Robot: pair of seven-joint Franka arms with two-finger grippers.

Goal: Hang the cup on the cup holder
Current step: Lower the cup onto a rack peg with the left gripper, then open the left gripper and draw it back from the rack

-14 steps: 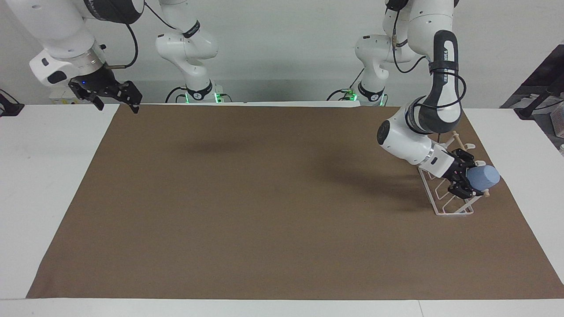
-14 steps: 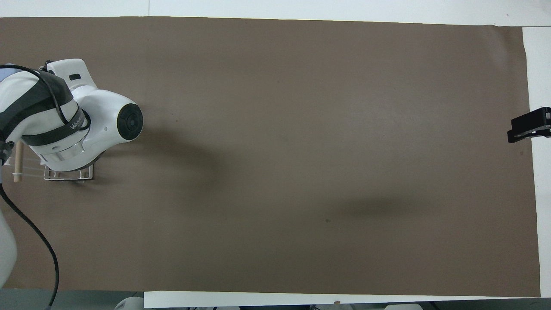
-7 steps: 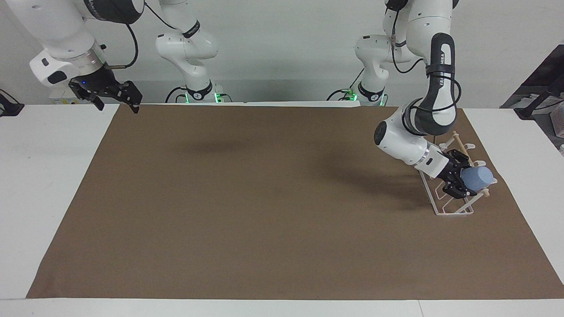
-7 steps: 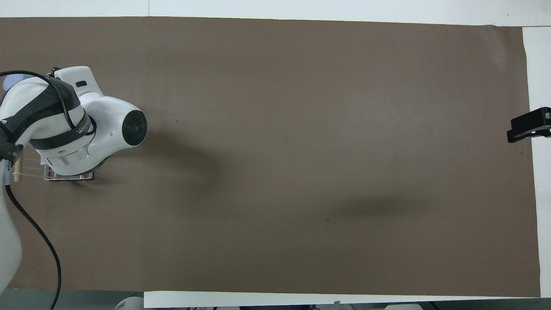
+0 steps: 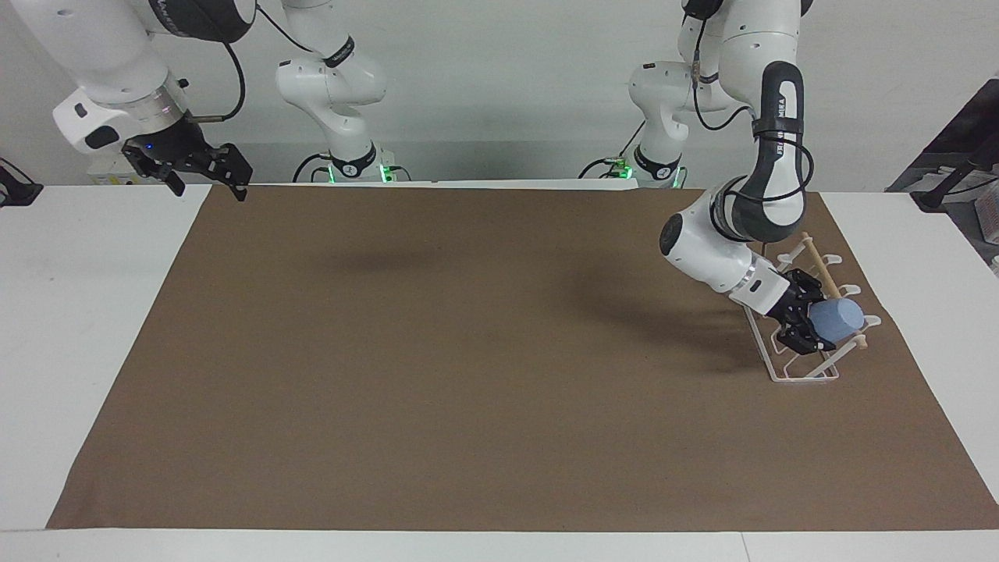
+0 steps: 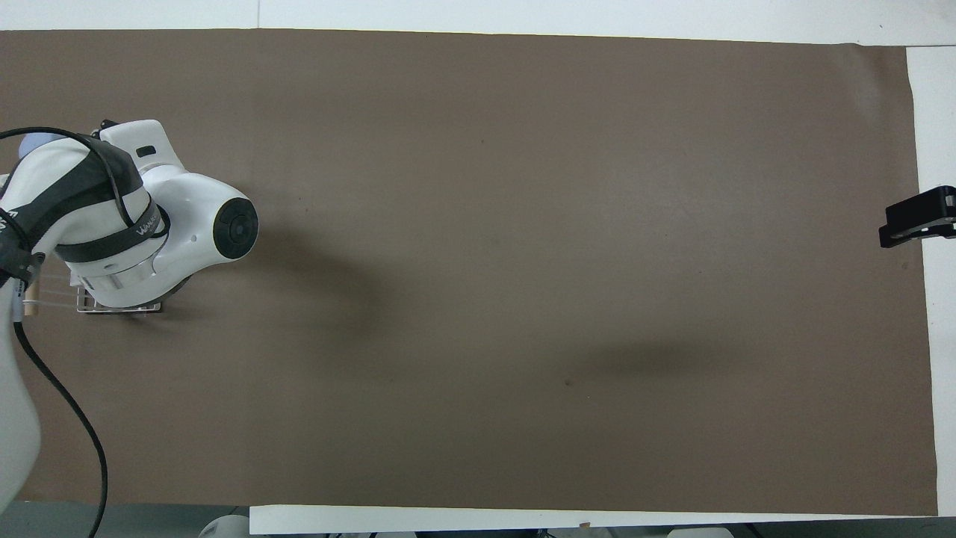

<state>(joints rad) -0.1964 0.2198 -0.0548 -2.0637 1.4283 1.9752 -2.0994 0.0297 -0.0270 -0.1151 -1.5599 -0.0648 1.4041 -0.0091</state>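
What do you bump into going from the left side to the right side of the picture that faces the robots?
Right gripper, waiting over the table's corner → bare brown mat → left gripper over the cup holder, its jaws shut on the blue cup.

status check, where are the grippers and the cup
Left gripper shut on cup, over the rack. Right gripper waiting at table edge. Nothing blocking.

Bright, even overhead light casts soft arm shadows on the brown mat (image 5: 468, 351) (both views sharp).
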